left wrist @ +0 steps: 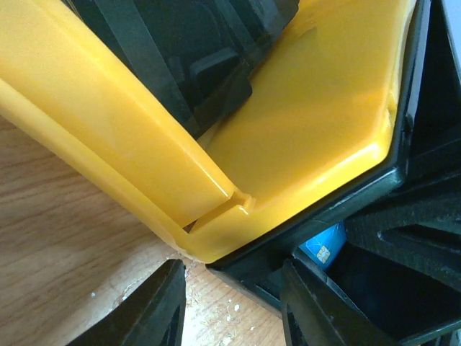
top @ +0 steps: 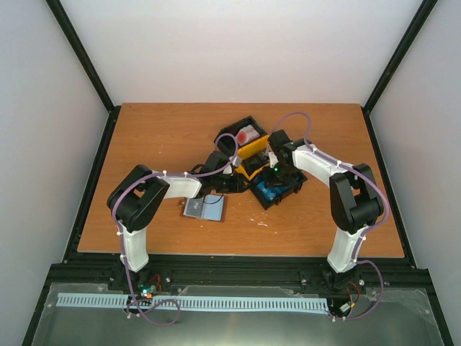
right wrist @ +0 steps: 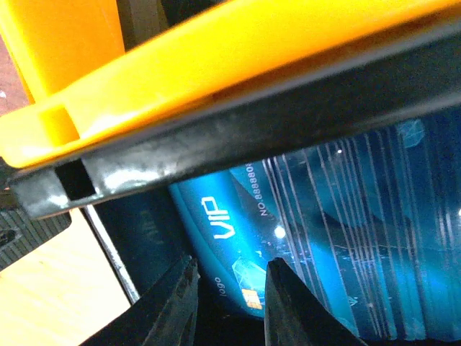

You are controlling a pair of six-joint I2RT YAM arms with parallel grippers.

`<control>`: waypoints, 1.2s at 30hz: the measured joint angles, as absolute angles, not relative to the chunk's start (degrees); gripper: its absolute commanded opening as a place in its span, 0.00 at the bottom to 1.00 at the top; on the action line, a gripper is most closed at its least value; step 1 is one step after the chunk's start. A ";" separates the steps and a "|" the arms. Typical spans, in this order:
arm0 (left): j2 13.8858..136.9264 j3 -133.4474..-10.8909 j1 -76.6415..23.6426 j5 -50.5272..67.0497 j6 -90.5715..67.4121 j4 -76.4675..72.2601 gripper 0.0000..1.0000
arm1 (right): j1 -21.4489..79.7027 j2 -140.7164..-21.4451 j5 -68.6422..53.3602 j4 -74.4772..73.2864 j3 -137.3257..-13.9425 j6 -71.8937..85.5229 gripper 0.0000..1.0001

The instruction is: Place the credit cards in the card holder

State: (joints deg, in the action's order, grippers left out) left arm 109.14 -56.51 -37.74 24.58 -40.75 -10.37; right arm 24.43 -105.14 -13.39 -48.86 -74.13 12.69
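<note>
The wooden table (top: 144,144) carries a black-and-yellow tray (top: 253,150) near its middle, and both arms reach into or against it. The right gripper (right wrist: 229,303) is down in the tray's near compartment. Its fingers stand a little apart, released, with the corner of the top card showing in the gap between them. The left gripper (left wrist: 234,306) is part closed, jaws astride the edge of the tray's yellow-and-black wall, holding it.

The step in hand looks like lifting one card out of the tray. To do it well, the right fingers should take only the top card by a free edge or corner. A card lying flat gives little to grip, so tipping it up against the compartment wall would help. The left gripper is well placed to steady the tray if it slides.

The card holder (top: 204,209) lies open on the table to the near left of the tray. It shows a pale grey-blue inside and is not touched by either gripper.

The credit cards (right wrist: 324,231) are glossy blue with fine pale lines. The top one shows "VIP", part of a number and a small gold chip. They lie overlapped, so two could come up together.
</note>
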 measured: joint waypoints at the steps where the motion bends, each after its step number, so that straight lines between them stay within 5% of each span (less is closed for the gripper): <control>1: 109.16 -56.51 -37.74 24.58 -40.75 -10.39 0.37 | 24.43 -105.14 -12.86 -48.80 -74.28 12.62 0.27; 36: 109.40 -56.51 -37.74 24.45 -40.71 -10.55 0.37 | 24.51 -107.96 -10.09 -45.23 -73.97 8.60 0.27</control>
State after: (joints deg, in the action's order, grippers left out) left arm 109.40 -56.51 -37.74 24.45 -40.71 -10.55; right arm 24.51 -107.96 -10.09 -45.23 -73.97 8.60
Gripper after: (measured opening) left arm 0.369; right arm 0.243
